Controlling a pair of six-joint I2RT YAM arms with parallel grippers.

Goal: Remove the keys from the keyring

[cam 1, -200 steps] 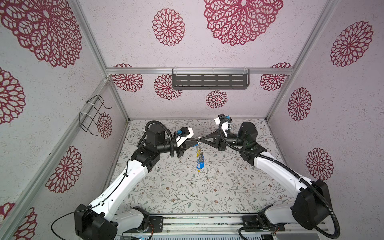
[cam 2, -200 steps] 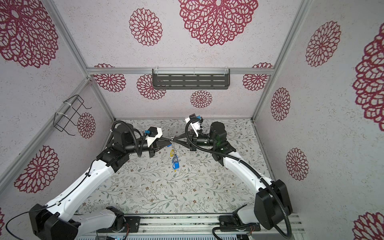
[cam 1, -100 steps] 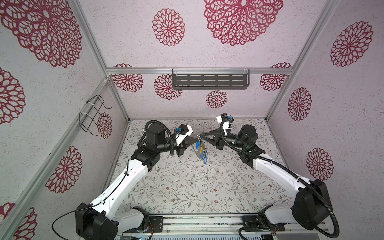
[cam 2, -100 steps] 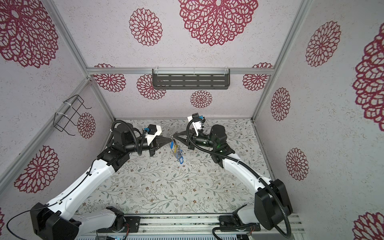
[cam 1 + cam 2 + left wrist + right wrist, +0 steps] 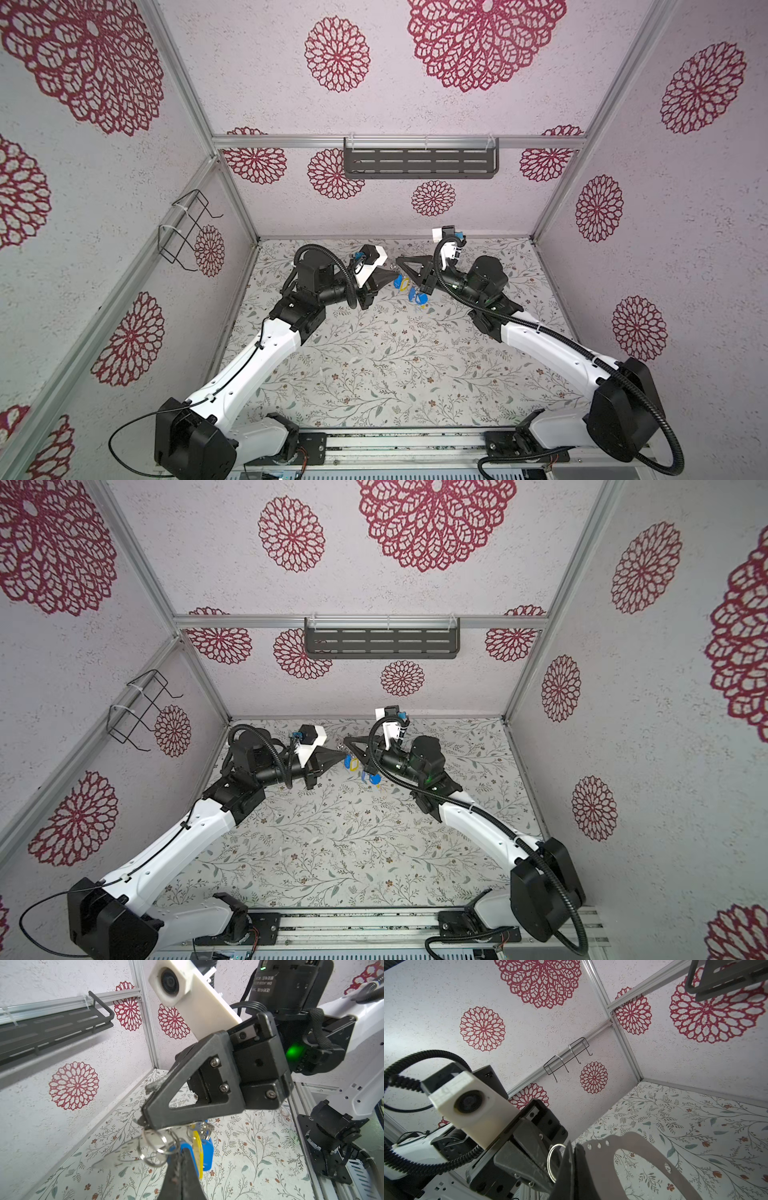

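Over the bench [image 5: 395, 374], the keys [image 5: 417, 296] are swinging higher than a second ago, bunching by the right jaws, which are clamping the keyring [image 5: 633, 1140]. Your left jaws are pinching a blue key [image 5: 175, 1149]: keep pulling steadily.

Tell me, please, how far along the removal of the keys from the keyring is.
Done: nothing visible; no key lies loose on the table. In hand: the right gripper is shut on the keyring, the left gripper on the keys bunched beside it. Left: all keys to come off.
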